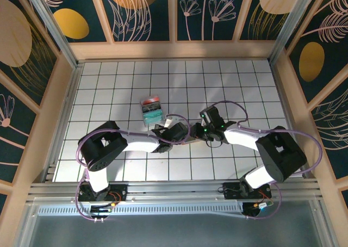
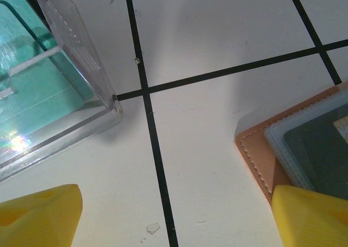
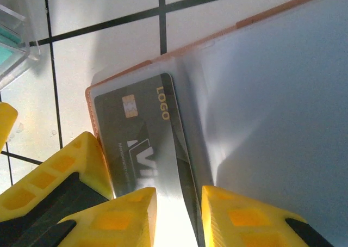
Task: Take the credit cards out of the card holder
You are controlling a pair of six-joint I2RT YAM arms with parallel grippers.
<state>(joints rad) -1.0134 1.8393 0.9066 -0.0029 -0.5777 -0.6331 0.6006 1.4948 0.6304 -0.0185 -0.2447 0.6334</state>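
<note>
A dark card (image 3: 144, 143) lying in the card holder (image 3: 261, 94) carried the word "LOGO" in gold letters along its edge, beside a small gold chip. Lower on the same card stood large pale letters, seemingly "VI", cut off by the yellow finger (image 3: 117, 217) of the right pincer (image 3: 176, 217), with a line of fine print beside them too small to read.

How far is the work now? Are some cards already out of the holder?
No card looks fully removed yet. The card holder lies on the tiled table. The right gripper has its jaws part open at the edge of a dark card, which sits in the holder's sleeve. The left gripper hovers open beside the clear box. Pulling the cards out remains.
</note>
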